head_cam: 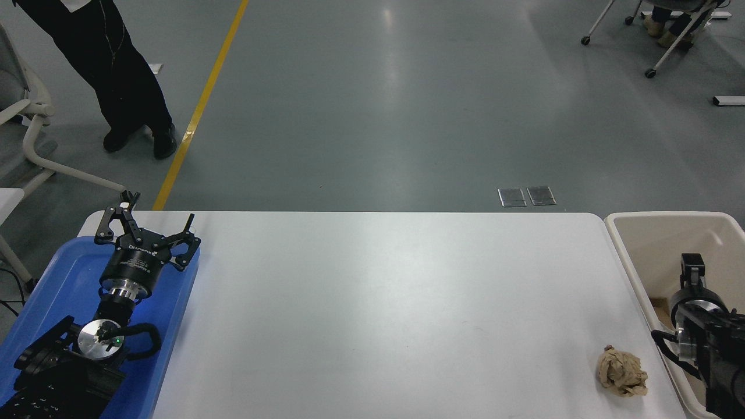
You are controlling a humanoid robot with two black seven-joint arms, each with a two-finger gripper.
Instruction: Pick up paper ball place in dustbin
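The paper ball, a crumpled tan-brown wad, lies on the white table near its front right corner. The cream-beige dustbin stands just off the table's right edge, its rim right of the ball. My right gripper hangs over the bin's inside, right of the ball and apart from it, seen edge-on. My left gripper is parked open and empty over the blue tray at the far left.
A shallow blue tray sits at the table's left end under the left arm. A person's legs stand on the floor at the far left by a yellow line. A white chair is at the left edge.
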